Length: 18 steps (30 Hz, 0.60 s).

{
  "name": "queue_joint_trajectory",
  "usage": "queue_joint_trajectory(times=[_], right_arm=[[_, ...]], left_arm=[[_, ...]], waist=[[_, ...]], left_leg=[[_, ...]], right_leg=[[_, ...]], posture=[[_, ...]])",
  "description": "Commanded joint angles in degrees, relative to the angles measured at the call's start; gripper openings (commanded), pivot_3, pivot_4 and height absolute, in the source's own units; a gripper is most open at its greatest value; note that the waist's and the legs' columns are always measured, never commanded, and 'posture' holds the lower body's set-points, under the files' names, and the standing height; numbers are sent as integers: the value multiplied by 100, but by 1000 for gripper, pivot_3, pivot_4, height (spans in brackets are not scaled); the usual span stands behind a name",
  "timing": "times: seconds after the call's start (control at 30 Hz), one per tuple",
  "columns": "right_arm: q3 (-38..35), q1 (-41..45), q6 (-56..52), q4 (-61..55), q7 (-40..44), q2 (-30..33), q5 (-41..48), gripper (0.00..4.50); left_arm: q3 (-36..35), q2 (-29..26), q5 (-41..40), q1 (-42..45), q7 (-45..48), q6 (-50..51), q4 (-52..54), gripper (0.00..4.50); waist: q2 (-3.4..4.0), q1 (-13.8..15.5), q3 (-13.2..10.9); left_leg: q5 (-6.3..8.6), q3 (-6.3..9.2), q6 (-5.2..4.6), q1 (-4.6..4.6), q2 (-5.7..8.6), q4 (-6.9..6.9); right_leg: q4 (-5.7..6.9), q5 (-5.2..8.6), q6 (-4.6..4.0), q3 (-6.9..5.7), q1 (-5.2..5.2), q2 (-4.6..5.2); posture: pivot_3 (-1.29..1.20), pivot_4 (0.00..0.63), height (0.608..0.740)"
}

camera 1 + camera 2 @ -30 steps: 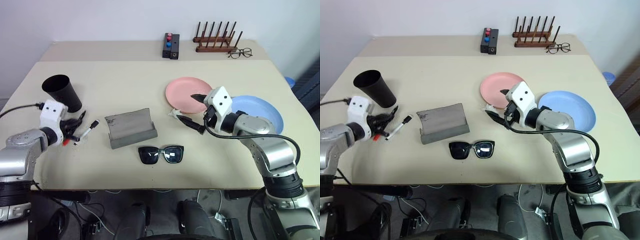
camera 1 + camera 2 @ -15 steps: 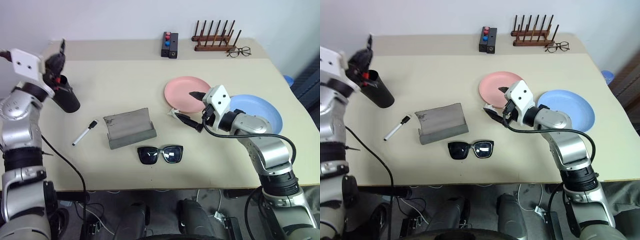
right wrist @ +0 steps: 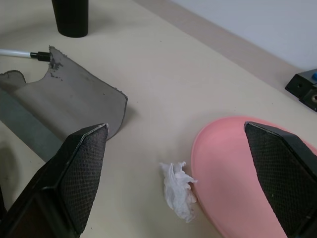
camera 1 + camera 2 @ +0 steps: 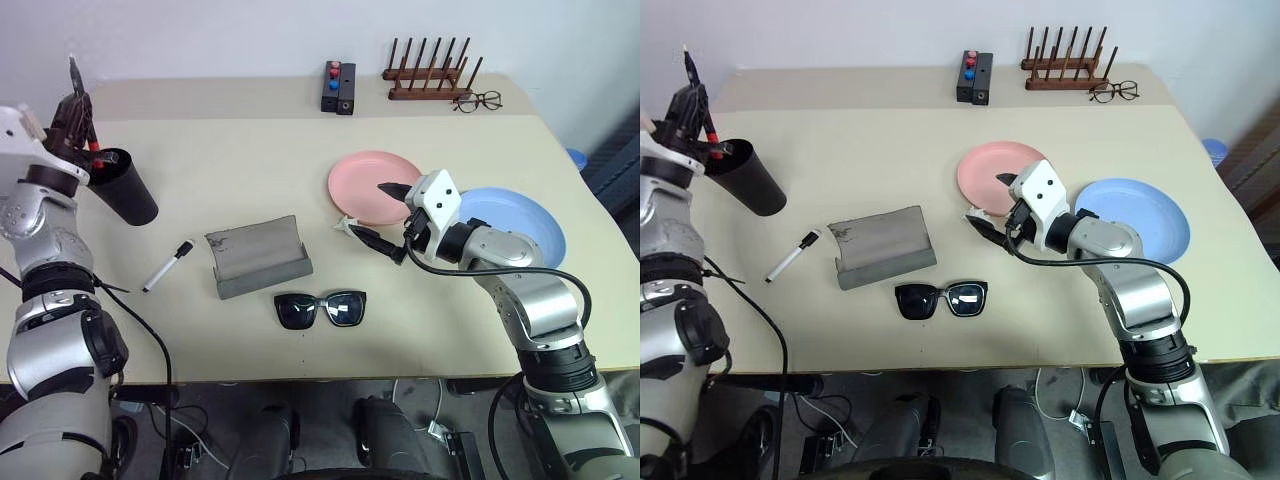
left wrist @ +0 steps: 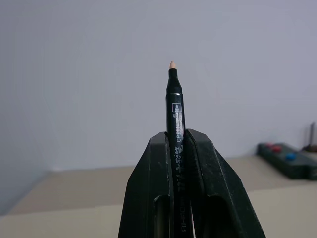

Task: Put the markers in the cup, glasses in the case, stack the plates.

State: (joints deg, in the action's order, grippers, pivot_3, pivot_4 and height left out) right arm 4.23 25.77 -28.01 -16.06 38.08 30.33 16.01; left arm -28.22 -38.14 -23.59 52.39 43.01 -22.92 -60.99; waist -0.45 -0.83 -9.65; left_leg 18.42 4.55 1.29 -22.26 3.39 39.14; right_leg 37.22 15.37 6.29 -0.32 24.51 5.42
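Clamping a dark-barrelled marker [image 5: 175, 129] between its two black fingers, the left gripper [image 4: 78, 110] hangs just above the rim of the black cup [image 4: 125, 187], which stands upright on the table's left side. The marker's pale tip points upward; white print runs along its barrel but is too small to read. The right gripper [image 4: 383, 216] is spread wide with nothing between its textured pads, hovering at the near edge of the pink plate [image 4: 370, 185]. A small crumpled white scrap [image 3: 178, 192] lies on the table just beside that plate. The blue plate [image 4: 520, 222] sits beside the pink one, on its right, partly behind the right arm. A white marker [image 4: 168, 267] with a dark cap lies left of the grey felt-like case [image 4: 258, 257], whose flap stands open. The black sunglasses [image 4: 321, 307] rest in front of the case. At the far edge stand a wooden peg rack [image 4: 428, 78], thin-rimmed spectacles [image 4: 479, 102] and a black box [image 4: 339, 89] with red and blue buttons.
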Motion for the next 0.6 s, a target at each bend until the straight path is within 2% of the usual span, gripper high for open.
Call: queue_joint_trajectory(times=[0.03, 0.3, 0.6], right_arm=[[-171, 42, -26, -310, -1, 58, 79, 4500], [-266, -74, -248, -531, 5, 161, 160, 4500], [-284, -116, -490, -721, -2, 202, 266, 4500]], left_arm=[[-149, -146, -96, 139, 191, -405, -120, 64], [-137, -331, 91, 56, 43, -885, -665, 64], [-125, -283, 106, 292, -92, -884, -964, 64]], waist=[[-3, 1, -1], [-5, 0, 0], [-8, 2, 1]], left_leg=[[0, 0, 0, 0, 0, 0], [0, 0, 0, 0, -2, 1], [0, 0, 0, 0, -2, 3]], right_leg=[[0, 0, 0, 0, 0, -1], [3, 0, 0, 0, 2, -3], [6, 0, 0, 0, 2, -4]], posture=[[0, 150, 740], [0, 150, 740], [0, 150, 740]])
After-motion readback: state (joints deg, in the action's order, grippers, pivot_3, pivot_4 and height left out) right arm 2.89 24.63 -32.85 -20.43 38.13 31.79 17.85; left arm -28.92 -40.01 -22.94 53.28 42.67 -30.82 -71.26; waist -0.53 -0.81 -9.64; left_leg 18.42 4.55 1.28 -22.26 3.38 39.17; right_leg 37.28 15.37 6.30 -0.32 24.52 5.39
